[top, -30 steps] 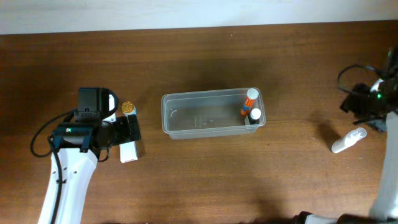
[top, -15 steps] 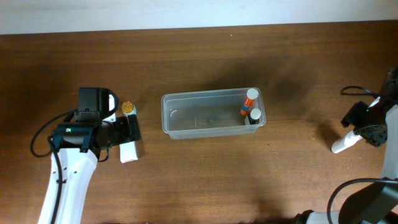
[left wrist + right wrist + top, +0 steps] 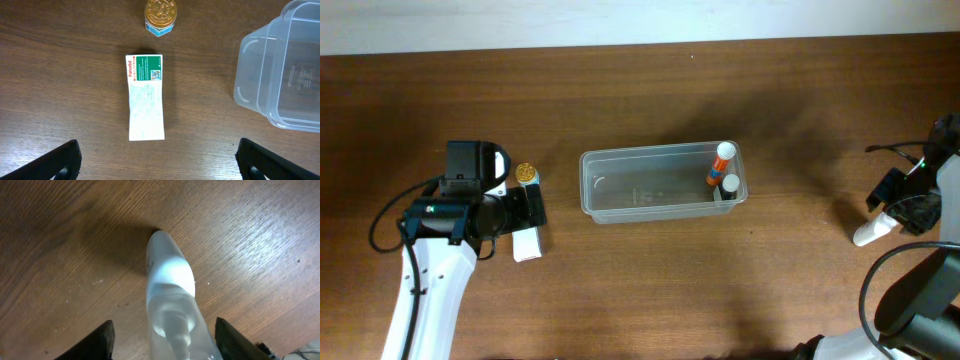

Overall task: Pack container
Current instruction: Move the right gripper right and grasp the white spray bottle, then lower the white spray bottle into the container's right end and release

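Observation:
The clear plastic container (image 3: 660, 183) sits mid-table with two small bottles, an orange one with a white cap (image 3: 720, 162) and a dark one with a white cap (image 3: 728, 186), at its right end; its corner shows in the left wrist view (image 3: 280, 65). My left gripper (image 3: 532, 207) is open above a white and green box (image 3: 145, 96) lying flat, with a small gold-capped jar (image 3: 160, 15) beyond it. My right gripper (image 3: 898, 210) is open around a white clear-capped bottle (image 3: 172, 307) standing on the table at the far right (image 3: 873, 231).
The wooden table (image 3: 650, 290) runs to a pale wall at the back. The right arm's cables hang near the right edge (image 3: 910, 150).
The right arm has swung down and in over the standing white bottle, its open fingers now on either side of it. The left arm has not moved.

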Robot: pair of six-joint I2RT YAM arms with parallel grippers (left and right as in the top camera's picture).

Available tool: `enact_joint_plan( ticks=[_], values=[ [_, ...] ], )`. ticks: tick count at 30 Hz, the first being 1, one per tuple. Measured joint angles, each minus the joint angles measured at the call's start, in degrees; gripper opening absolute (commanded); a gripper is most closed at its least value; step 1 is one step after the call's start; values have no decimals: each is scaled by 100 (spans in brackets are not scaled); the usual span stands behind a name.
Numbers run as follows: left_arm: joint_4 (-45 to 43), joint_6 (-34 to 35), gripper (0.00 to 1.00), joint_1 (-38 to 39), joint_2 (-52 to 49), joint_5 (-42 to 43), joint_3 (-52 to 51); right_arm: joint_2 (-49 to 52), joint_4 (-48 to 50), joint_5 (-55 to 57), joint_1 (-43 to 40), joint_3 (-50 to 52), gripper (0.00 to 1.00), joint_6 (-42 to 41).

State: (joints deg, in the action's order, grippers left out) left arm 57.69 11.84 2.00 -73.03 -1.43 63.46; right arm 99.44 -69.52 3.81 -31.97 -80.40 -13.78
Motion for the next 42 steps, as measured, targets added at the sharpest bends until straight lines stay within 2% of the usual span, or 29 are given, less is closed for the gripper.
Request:
enact_joint_plan(
  ticks=[1, 3, 7, 15, 22, 26, 33, 37, 42],
  values=[
    [0, 0, 99, 0, 0, 0, 0, 0, 24, 2, 0, 0, 38, 17],
    [-2, 0, 99, 0, 0, -2, 0, 0, 24, -2, 0, 0, 31, 15],
    [0, 0, 99, 0, 0, 0, 0, 0, 46, 2, 0, 0, 23, 33],
    [0, 0, 99, 0, 0, 0, 0, -4, -2, -109, 2, 0, 17, 26],
    [0, 0, 100, 0, 0, 0, 0, -190, -505, -570, 273, -168, 17, 363],
    [-2, 0, 99, 0, 0, 0, 0, -946, -1163, -778, 1388, -979, 17, 636],
    [0, 0, 99, 0, 0, -2, 0, -1906, -1246, -918, 3810, -1668, 18, 734],
    [0, 0, 99, 0, 0, 0, 0, -1744, -1049, -929, 4787, -1668, 17, 728],
    [0, 0, 99, 0, 0, 0, 0, -1141, -890, -793, 5224, -1668, 18, 640]
  ],
)
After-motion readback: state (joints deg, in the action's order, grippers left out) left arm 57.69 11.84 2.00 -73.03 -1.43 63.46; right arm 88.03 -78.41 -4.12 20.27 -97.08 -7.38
